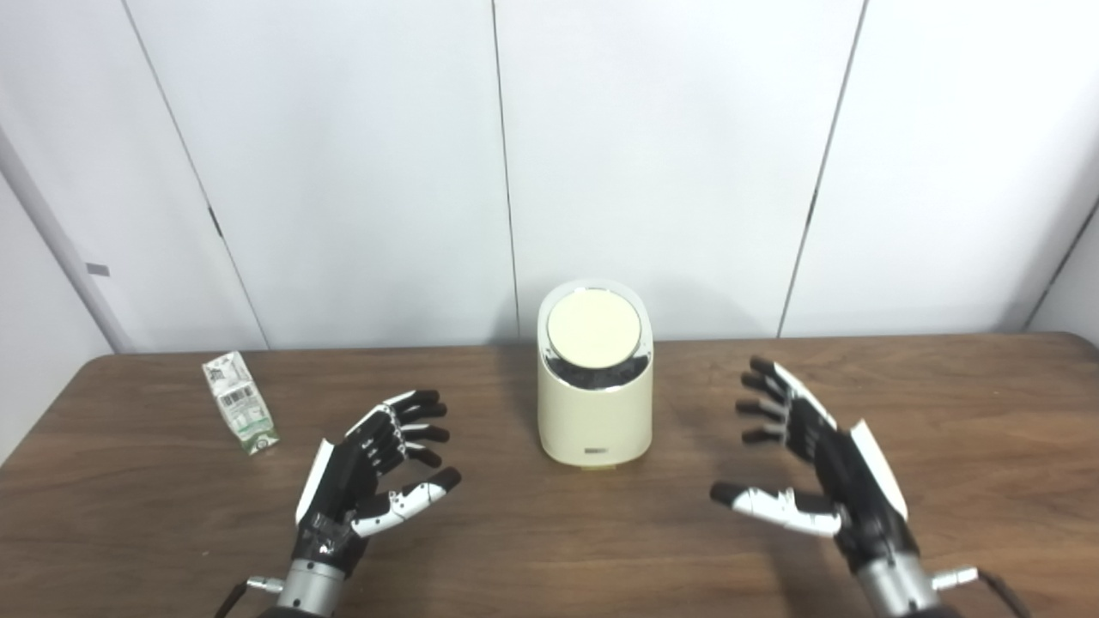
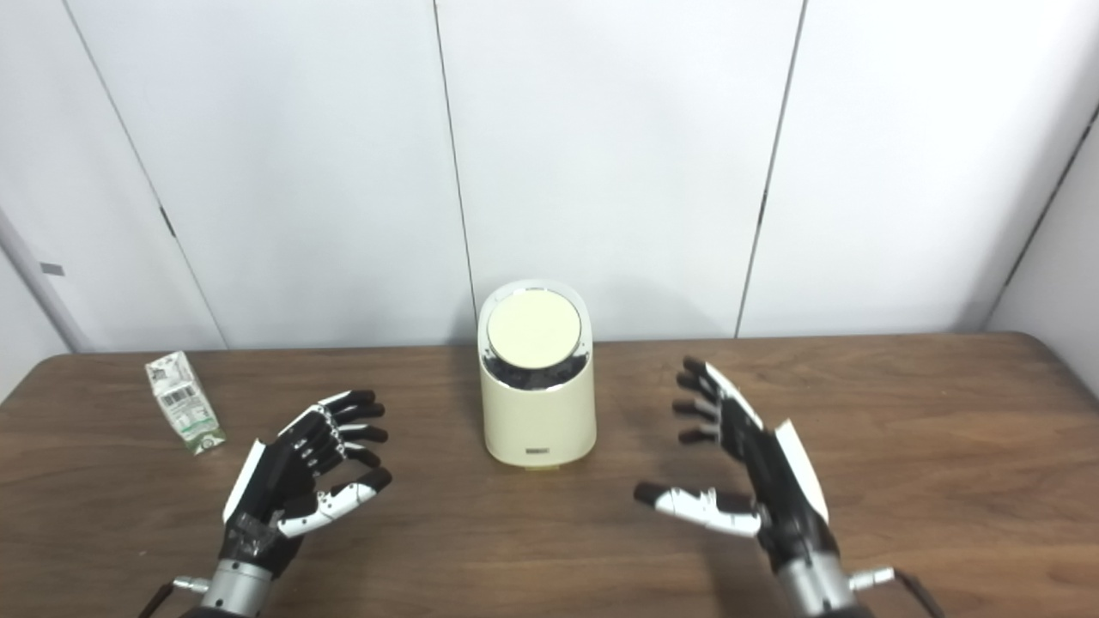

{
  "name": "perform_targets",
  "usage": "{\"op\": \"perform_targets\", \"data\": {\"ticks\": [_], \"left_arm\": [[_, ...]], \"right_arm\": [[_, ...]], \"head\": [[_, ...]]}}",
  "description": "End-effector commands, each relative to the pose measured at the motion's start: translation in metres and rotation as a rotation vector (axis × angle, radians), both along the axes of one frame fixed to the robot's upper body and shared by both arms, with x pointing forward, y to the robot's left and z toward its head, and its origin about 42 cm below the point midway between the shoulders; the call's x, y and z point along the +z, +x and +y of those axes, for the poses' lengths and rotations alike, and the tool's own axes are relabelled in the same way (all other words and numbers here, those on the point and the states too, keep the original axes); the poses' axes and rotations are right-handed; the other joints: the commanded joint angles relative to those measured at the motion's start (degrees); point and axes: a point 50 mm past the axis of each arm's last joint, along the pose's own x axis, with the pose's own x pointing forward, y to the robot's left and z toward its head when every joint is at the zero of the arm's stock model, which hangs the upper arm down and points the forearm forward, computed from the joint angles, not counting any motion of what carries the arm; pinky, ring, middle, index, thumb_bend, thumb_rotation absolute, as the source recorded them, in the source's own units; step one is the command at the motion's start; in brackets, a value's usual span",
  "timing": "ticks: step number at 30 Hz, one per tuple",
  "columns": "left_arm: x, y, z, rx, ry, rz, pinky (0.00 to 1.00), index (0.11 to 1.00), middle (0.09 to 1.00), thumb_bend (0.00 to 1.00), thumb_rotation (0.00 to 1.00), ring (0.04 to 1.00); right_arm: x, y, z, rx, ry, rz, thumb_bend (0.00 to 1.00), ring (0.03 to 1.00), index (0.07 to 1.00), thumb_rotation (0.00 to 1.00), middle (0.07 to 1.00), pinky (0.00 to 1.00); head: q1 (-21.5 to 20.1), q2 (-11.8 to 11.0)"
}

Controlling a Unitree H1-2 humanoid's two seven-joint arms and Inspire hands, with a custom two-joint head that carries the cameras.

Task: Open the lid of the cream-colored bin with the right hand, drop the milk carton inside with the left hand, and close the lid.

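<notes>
Hiding bin (image 1: 594,403) contents: closed lid (image 1: 593,331).

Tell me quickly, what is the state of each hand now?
Left hand: open, holding nothing.
Right hand: open, holding nothing.

Dark wooden desk (image 1: 987,412) stretches wide here. Standing on it at the middle, toward the back, is the cream-colored bin (image 1: 594,403), lid down. Far left, well apart from it, the milk carton (image 1: 239,402) stands upright.
</notes>
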Motion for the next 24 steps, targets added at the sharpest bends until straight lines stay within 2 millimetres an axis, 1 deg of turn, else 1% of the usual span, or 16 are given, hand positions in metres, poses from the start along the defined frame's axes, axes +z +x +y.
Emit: {"op": "perform_targets", "data": {"ticks": [1, 3, 4, 6, 10, 13, 15, 18, 20, 24], "left_arm": [[-0.05, -0.024, -0.001, 0.015, -0.035, 0.144, 0.53, 0.777, 0.748, 0.68, 0.04, 0.658], [-0.051, -0.023, -0.002, 0.014, -0.037, 0.143, 0.52, 0.777, 0.751, 0.67, 0.03, 0.66], [-0.051, -0.022, -0.002, 0.012, -0.038, 0.143, 0.52, 0.779, 0.752, 0.67, 0.03, 0.662], [-0.052, -0.022, -0.002, 0.01, -0.038, 0.143, 0.52, 0.778, 0.754, 0.67, 0.03, 0.664], [-0.053, -0.021, -0.002, 0.008, -0.043, 0.142, 0.52, 0.778, 0.755, 0.66, 0.02, 0.665], [-0.054, -0.02, -0.003, 0.002, -0.044, 0.144, 0.52, 0.782, 0.76, 0.66, 0.02, 0.67], [-0.054, -0.019, -0.003, -0.001, -0.045, 0.145, 0.53, 0.784, 0.759, 0.66, 0.02, 0.67], [-0.055, -0.019, -0.003, -0.001, -0.047, 0.145, 0.53, 0.784, 0.757, 0.66, 0.02, 0.668], [-0.055, -0.018, -0.003, -0.001, -0.044, 0.145, 0.52, 0.781, 0.753, 0.66, 0.03, 0.664], [-0.055, -0.018, -0.003, -0.001, -0.055, 0.15, 0.53, 0.784, 0.755, 0.65, 0.01, 0.668]], "right_arm": [[0.026, 0.008, 0.001, -0.01, -0.021, -0.066, 0.74, 0.797, 0.89, 0.33, 0.868, 0.69], [0.039, 0.017, 0.002, -0.017, -0.044, -0.077, 0.75, 0.807, 0.895, 0.35, 0.873, 0.71], [0.046, 0.022, 0.003, -0.018, -0.055, -0.084, 0.75, 0.827, 0.899, 0.35, 0.879, 0.73], [0.061, 0.031, 0.005, -0.032, -0.087, -0.095, 0.75, 0.845, 0.901, 0.35, 0.882, 0.75], [0.088, 0.045, 0.01, -0.052, -0.138, -0.112, 0.78, 0.853, 0.906, 0.4, 0.883, 0.73], [0.116, 0.06, 0.017, -0.056, -0.196, -0.137, 0.79, 0.857, 0.903, 0.41, 0.887, 0.72], [0.132, 0.068, 0.023, -0.059, -0.237, -0.149, 0.77, 0.854, 0.901, 0.41, 0.888, 0.7], [0.147, 0.08, 0.031, -0.065, -0.274, -0.149, 0.76, 0.836, 0.903, 0.4, 0.891, 0.67], [0.154, 0.09, 0.036, -0.064, -0.287, -0.142, 0.77, 0.827, 0.903, 0.39, 0.893, 0.65], [0.167, 0.103, 0.046, -0.067, -0.34, -0.113, 0.75, 0.844, 0.921, 0.4, 0.913, 0.66]], "head": [[-0.06, 0.05], [-0.16, -0.22], [-0.16, -0.22], [-0.26, -0.37], [-0.42, -0.43], [-0.36, -0.44], [-0.32, -0.52], [-0.26, -0.56], [-0.26, -0.55], [-0.28, -0.52]]}}
